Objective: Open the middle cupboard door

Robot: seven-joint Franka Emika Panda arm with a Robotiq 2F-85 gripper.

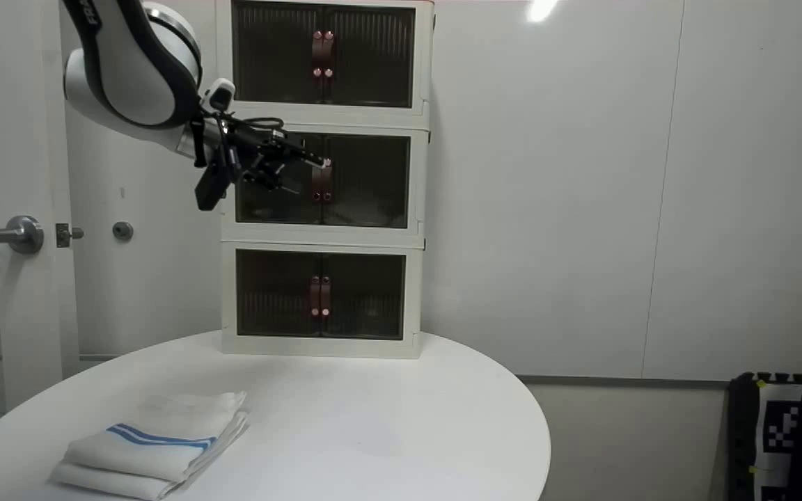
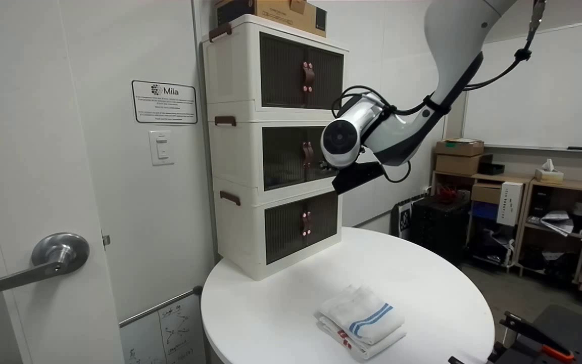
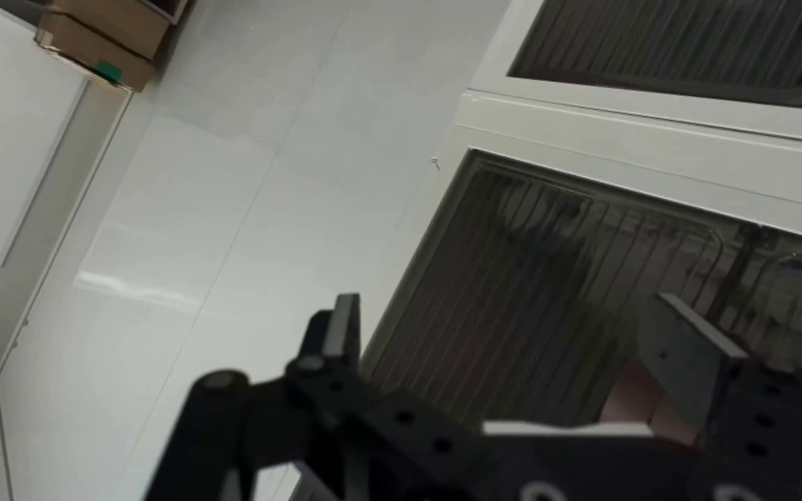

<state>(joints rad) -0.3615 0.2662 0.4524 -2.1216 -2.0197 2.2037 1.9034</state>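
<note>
We have the gripper (image 3: 518, 321) spread wide and canted near the slim handles (image 1: 327, 185), and that slant could have us missing them and jabbing the middle cupboard door (image 1: 367, 182), between the top unit (image 1: 373, 62) and bottom unit (image 1: 366, 296)!

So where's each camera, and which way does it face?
Exterior view: in front of the stacked cupboards, facing them nearly squarely; arm and hand show.
Exterior view: off to one side, facing the cupboards' corner; the wrist mostly hides the hand.
Wrist view: on the wrist, facing the middle cupboard door; fingers show.
Both exterior views share the cupboards and folded cloth.
</note>
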